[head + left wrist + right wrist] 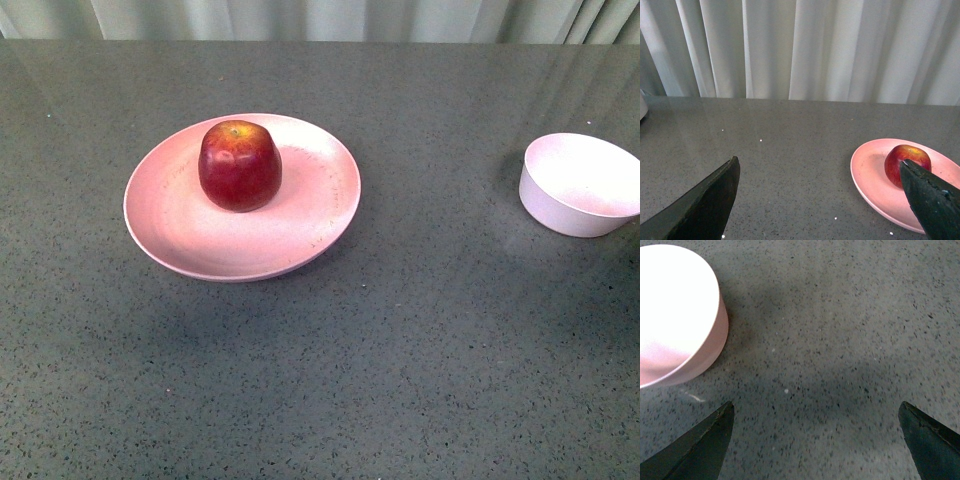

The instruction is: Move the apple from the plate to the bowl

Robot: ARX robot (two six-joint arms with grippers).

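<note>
On grey speckled table (400,350): pink plate (180,235) left of centre, pale bowl (570,210) at right edge, well apart. Apple (240,165) upright on plate's far half. Left gripper (818,165) spread wide, holding nothing; right gripper (816,405) likewise, above table beside bowl.

Apple (240,166) on plate (190,238), bowl (580,192) apart, all on the grey speckled worktop (400,340).
Glossy dark-red, upright, yellowish patch round the stem dimple, resting near the middle of the wide, shallow pink plate, a little toward its far side. Faint dark specks on the plate's rim. Small pale pinkish-white bowl well off to the right, upright, with deep, plain sides.
</note>
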